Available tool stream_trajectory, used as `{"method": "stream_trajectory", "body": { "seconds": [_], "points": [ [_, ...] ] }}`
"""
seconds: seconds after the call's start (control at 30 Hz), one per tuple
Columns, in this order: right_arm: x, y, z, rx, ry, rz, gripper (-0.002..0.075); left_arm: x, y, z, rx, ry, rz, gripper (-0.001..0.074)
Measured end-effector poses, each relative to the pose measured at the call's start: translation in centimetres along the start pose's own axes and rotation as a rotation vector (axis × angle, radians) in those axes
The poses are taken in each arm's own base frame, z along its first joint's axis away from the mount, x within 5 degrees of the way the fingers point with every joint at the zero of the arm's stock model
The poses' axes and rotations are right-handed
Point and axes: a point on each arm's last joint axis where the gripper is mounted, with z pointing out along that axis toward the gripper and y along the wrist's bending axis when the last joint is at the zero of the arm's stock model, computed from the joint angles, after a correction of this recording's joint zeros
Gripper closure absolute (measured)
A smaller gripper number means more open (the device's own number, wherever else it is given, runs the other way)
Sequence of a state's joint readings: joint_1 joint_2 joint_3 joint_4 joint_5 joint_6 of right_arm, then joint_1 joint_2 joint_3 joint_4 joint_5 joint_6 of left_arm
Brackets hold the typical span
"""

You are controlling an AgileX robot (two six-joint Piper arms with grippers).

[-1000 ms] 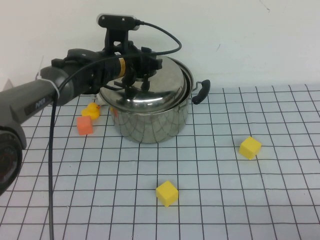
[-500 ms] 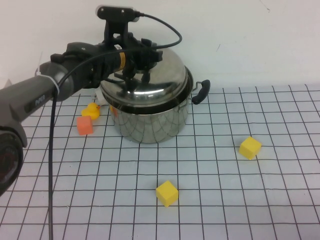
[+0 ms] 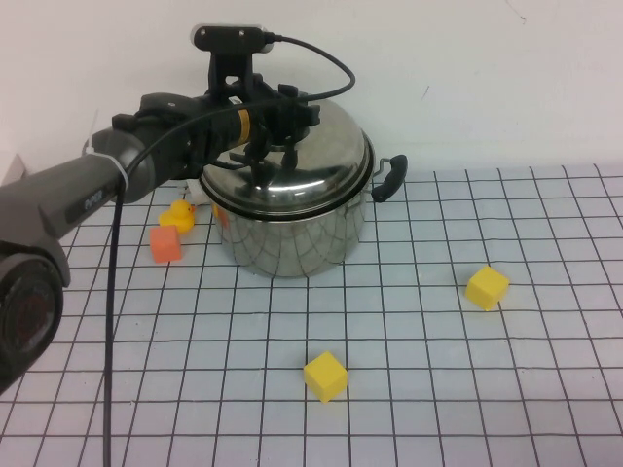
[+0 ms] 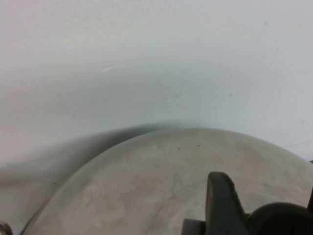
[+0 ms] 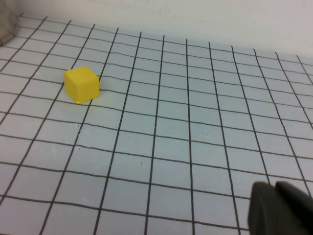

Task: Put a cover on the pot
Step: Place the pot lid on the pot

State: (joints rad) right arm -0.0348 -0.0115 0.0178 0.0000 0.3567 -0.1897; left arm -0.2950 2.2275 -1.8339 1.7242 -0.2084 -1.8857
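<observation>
While 2 yellow blocks, one at the front and one off to the right, sit untouched, all the action is farther back. On the pot at the rear left of the table, the lid looks seated, level on the rim. Over it sits the left gripper, clamped on the lid's knob at the top of the dome. Step in hand, as I read it: setting the lid down. Next call is a release, then a straight lift clear so the lid isn't dragged. Beside the pot's left, an orange block and a yellow duck.

Right gripper hangs low over bare grid by the right-hand block; its fingers are shut and empty.

White gridded surface, plain white wall behind.
</observation>
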Motion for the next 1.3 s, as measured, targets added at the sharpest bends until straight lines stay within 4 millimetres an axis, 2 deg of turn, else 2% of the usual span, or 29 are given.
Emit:
{"method": "stream_trajectory", "body": {
  "seconds": [0.67,0.9,1.07,1.3],
  "points": [
    [0.0,0.0,0.0,0.000,0.000,0.000,0.0717,0.3,-0.8,0.2,0.028,0.013,0.006,0.0423],
    [0.0,0.0,0.0,0.000,0.000,0.000,0.0717,0.1,-1.1,-0.3,0.034,0.017,0.010,0.0423],
    [0.0,0.0,0.0,0.000,0.000,0.000,0.0717,1.2,-1.0,-0.5,0.027,0.052,0.004,0.0423],
    [0.0,0.0,0.0,0.000,0.000,0.000,0.0717,1.4,-0.8,-0.8,0.004,0.053,0.022,0.0423]
  ]
}}
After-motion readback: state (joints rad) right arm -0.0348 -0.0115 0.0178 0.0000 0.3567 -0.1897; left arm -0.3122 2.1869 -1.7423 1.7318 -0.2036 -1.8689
